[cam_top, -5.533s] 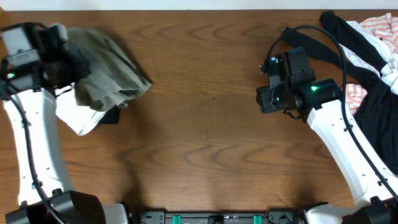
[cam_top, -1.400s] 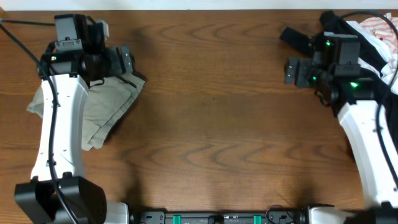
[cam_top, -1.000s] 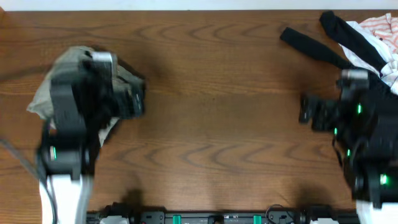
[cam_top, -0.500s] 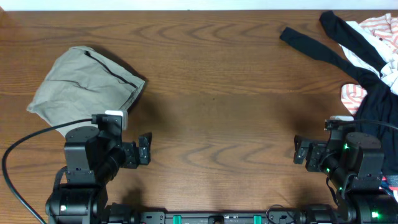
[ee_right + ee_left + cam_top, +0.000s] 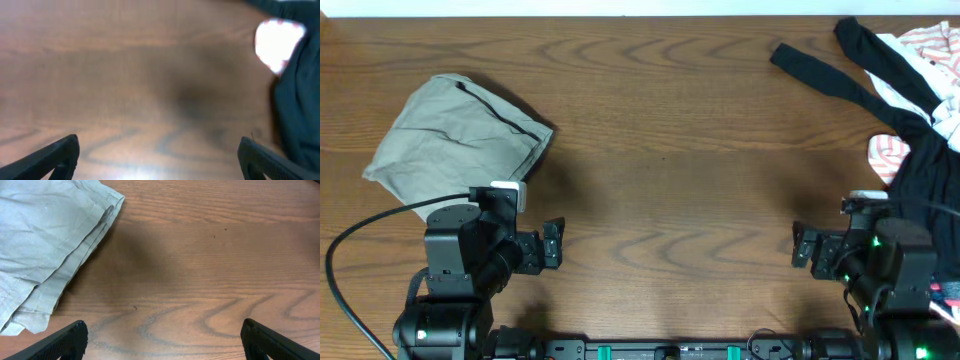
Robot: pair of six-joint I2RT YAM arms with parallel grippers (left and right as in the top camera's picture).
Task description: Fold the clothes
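The clothes, pale sage grey-green shorts [image 5: 455, 135], lie folded in a compact bundle at the far left of the table; the left wrist view shows their layered edge [image 5: 50, 245] at its upper left. My left gripper [image 5: 552, 256] sits near the front edge, below the shorts and apart from them, open with only bare wood between its fingertips [image 5: 72, 335]. Near the front right, my right gripper [image 5: 801, 248] also stands open, nothing between its fingertips [image 5: 62, 152].
A heap of black [image 5: 920, 160] and pink-and-white striped [image 5: 892, 155] garments lies at the far right edge, with a black strap [image 5: 815, 70] reaching toward the middle. The right wrist view shows dark cloth [image 5: 297, 100] at its right side. Brown wooden table [image 5: 660, 180].
Both arms drew back from the far side of the table to the front edge, leaving the folded shorts lying free. Over the last half second nothing has visibly moved.
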